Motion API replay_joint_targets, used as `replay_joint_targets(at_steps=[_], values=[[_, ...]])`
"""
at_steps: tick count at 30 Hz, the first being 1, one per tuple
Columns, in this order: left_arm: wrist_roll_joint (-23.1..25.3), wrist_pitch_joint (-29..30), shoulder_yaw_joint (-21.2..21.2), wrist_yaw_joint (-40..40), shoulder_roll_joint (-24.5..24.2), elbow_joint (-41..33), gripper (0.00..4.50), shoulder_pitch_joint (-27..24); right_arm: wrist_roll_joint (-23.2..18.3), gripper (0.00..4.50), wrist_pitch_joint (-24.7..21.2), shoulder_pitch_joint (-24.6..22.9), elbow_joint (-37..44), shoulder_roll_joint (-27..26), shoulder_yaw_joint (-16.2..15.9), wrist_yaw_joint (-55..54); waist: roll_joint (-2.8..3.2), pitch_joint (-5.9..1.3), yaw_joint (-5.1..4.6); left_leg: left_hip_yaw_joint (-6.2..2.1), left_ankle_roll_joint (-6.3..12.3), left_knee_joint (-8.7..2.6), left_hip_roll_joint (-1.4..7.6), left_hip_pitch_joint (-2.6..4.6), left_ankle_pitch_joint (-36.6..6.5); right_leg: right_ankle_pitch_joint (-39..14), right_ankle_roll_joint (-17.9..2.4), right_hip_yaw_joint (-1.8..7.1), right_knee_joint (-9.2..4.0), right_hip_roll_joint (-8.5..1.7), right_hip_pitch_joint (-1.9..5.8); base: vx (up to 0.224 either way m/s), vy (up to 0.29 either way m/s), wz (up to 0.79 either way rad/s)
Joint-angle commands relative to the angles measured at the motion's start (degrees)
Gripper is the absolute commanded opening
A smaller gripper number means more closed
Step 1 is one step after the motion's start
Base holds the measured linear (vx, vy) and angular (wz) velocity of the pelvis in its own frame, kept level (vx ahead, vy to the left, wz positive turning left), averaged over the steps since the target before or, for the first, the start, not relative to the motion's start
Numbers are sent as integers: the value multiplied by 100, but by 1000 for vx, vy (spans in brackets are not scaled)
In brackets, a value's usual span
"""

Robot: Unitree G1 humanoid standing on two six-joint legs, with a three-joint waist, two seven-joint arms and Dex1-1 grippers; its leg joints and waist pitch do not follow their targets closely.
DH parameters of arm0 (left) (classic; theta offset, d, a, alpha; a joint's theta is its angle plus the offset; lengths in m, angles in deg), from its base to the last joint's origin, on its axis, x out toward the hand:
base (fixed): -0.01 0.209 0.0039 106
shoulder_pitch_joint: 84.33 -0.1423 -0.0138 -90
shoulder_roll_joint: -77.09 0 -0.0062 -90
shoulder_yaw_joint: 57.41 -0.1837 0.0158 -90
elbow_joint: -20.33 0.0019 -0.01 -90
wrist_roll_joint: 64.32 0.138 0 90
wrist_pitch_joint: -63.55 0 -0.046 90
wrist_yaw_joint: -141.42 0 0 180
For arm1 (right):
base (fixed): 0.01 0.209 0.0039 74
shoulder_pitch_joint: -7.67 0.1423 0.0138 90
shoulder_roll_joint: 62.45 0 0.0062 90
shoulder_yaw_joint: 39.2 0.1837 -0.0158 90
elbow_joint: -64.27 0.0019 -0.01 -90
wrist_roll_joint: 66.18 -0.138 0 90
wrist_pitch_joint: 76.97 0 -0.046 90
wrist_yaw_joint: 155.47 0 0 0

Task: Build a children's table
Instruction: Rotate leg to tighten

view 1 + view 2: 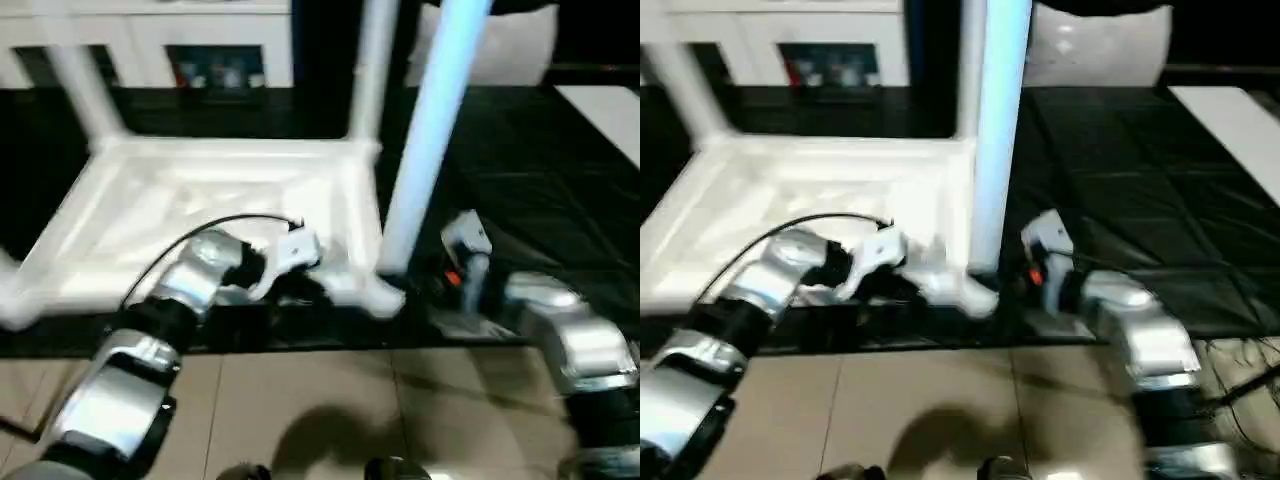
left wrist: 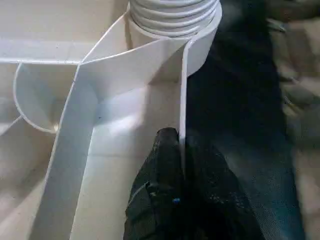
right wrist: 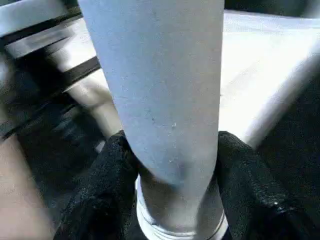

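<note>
The white table top lies underside up on the black padded surface. Two white legs stand in its far corners. A third leg stands upright in the near right corner socket; its ribbed end sits in that socket. My right gripper is shut on this leg just above its base, one black finger on each side. My left gripper is shut on the top's thin rim wall close to the same corner.
A white cabinet stands behind the work surface, with a white bag-like shape at the back right and a white panel at the right edge. Beige floor tiles lie in front of the surface's near edge.
</note>
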Motion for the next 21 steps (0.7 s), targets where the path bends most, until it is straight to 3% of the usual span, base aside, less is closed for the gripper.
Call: replay_joint_targets(at_steps=[1,3,4,7,9,10,11,12,13,16,18,21], values=[[-202,177,179,-903,719,-158,0,405,52,197,-273,225,-136,-722,-401,-835,-83,-385,-21,-170,37,-428,235,157,-1861,-2740,-993,151,-512,-256,165,0,0,0],[-189,246,248,-1237,867,-38,0,489,106,197,-287,357,-314,-981,-291,-1315,-62,-378,-63,-168,41,-431,226,140,-1844,-2621,-1028,154,-513,-247,160,0,0,0],[-226,225,371,-1564,1073,46,0,551,38,197,-276,582,-621,-1329,-9,-1926,-44,-392,-69,-181,48,-438,220,131,-1826,-2505,-1031,143,-504,-250,192,0,0,0],[-284,283,446,-1677,1209,-42,0,532,151,197,-128,713,-794,-1404,9,-2126,-55,-404,-87,-163,167,-434,224,111,-1629,-1895,-1166,157,-469,-234,221,0,0,0],[-272,350,438,-1703,1216,-102,0,515,239,252,-64,718,-786,-1424,5,-2157,-54,-425,-62,-137,309,-409,222,100,-1396,-1477,-1256,172,-438,-244,248,0,0,0],[-205,329,389,-1724,1173,-140,0,483,258,266,4,689,-752,-1401,7,-2070,-80,-430,-53,-127,410,-398,217,88,-1257,-1307,-1299,170,-424,-248,265,0,0,0],[-152,297,357,-1734,1109,-148,0,450,240,269,13,633,-676,-1376,52,-2006,-67,-436,-32,-119,498,-388,215,92,-1126,-1186,-1342,171,-409,-251,274,0,0,0],[-139,289,349,-1737,1094,-150,0,443,236,276,16,620,-659,-1370,63,-1990,-110,-434,-37,-111,546,-383,217,85,-1076,-1148,-1354,171,-408,-252,278,0,0,0],[-50,109,253,-1575,904,-169,0,359,201,289,3,483,-497,-1182,74,-1737,-87,-435,-12,-120,606,-384,222,79,-971,-1106,-1369,166,-391,-261,301,0,0,0],[45,-200,93,-1155,611,-237,0,214,91,311,-5,313,-293,-857,75,-1401,-93,-432,15,-119,784,-378,237,63,-795,-808,-1427,166,-353,-252,327,0,0,0],[17,-353,79,-880,427,-308,0,106,-8,331,74,211,-171,-532,35,-974,-59,-429,12,-123,760,-381,242,83,-859,-906,-1469,156,-362,-259,322,0,0,0],[-45,-784,-30,-166,41,-377,0,-87,-14,356,366,1,-6,223,-180,67,-75,-398,26,-128,661,-404,263,87,-1151,-1264,-1408,157,-400,-253,326,0,0,0]])
